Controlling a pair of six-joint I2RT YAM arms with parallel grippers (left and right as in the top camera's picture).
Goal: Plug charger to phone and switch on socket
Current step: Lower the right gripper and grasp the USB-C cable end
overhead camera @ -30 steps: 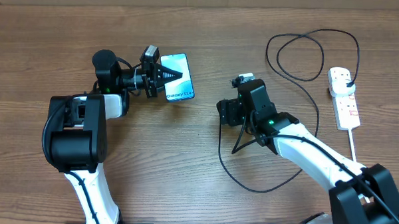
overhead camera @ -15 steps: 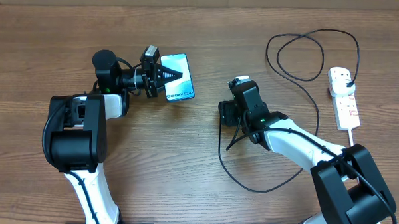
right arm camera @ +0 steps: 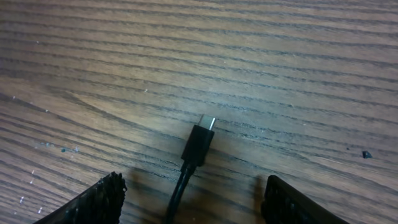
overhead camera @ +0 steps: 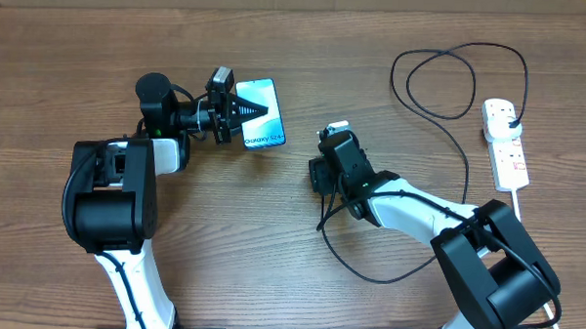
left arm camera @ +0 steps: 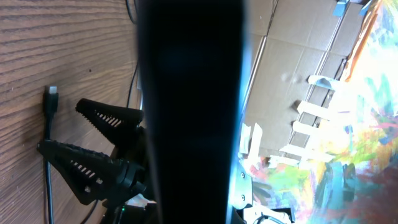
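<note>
The phone [overhead camera: 263, 124], with its cyan screen lit, lies at the upper left. My left gripper [overhead camera: 248, 110] is shut on its left end. In the left wrist view the phone [left arm camera: 189, 112] is a dark band seen edge-on. The charger [overhead camera: 466, 175], a thin black cable, loops across the right side to a white plug in the white socket [overhead camera: 508, 157]. Its connector tip [right arm camera: 200, 140] lies on the wood. My right gripper [right arm camera: 193, 205] is open with a finger on each side of the cable, just behind the tip. The right gripper [overhead camera: 317, 175] is right of the phone.
The socket's thick white cord [overhead camera: 518, 211] runs down toward the front right edge. The left wrist view shows my right gripper's open jaws [left arm camera: 87, 143] and the connector tip [left arm camera: 51, 99] against the wooden table top.
My right arm has moved left toward the phone, with the cable end still at its jaws. The left arm and the phone have not moved.
</note>
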